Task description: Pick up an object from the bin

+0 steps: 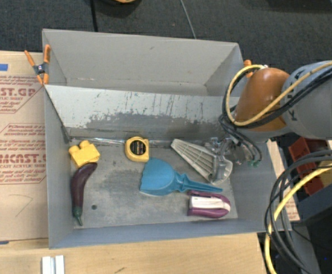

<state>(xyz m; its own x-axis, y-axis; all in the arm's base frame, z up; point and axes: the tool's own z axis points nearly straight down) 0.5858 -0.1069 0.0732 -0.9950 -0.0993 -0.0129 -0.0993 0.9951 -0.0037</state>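
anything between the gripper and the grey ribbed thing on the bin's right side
Nothing visible. The gripper sits at the right end of the grey ribbed thing; the blue scoop lies beside it, not between.

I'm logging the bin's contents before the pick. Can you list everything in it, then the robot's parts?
bin: one, grey metal, holds all the things below
block: one, yellow, left side near the back wall
toy aubergine: one, purple, left front, just in front of the block
tape measure: one, yellow and round with a dark middle, at the foot of the back wall
scoop-like tool: one, blue, centre, handle pointing right
capped thing: one, purple and white, right front
ribbed fan-shaped piece: one, pale grey, right side
gripper: one, metal, low at the right end of the ribbed piece
arm: one, grey, with an orange cover and yellow cables, coming in from the right
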